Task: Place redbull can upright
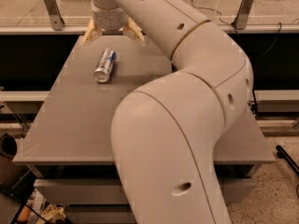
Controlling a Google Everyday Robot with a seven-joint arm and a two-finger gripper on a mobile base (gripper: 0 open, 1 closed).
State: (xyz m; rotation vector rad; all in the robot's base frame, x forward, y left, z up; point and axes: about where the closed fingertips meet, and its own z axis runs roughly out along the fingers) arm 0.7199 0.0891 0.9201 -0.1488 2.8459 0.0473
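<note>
The redbull can (105, 65), slim and silver with blue markings, lies on its side on the grey table (70, 120) at the far left, its shiny top facing the front. My gripper (113, 33) hangs above the table's far edge, just behind the can and a little to its right. Its two tan fingers (91, 33) are spread wide with nothing between them. The gripper does not touch the can.
My white arm (187, 125) fills the middle and right of the view and hides the right part of the table. A dark gap and a raised ledge with metal brackets (51, 8) lie behind the table. Clutter lies on the floor at the lower left.
</note>
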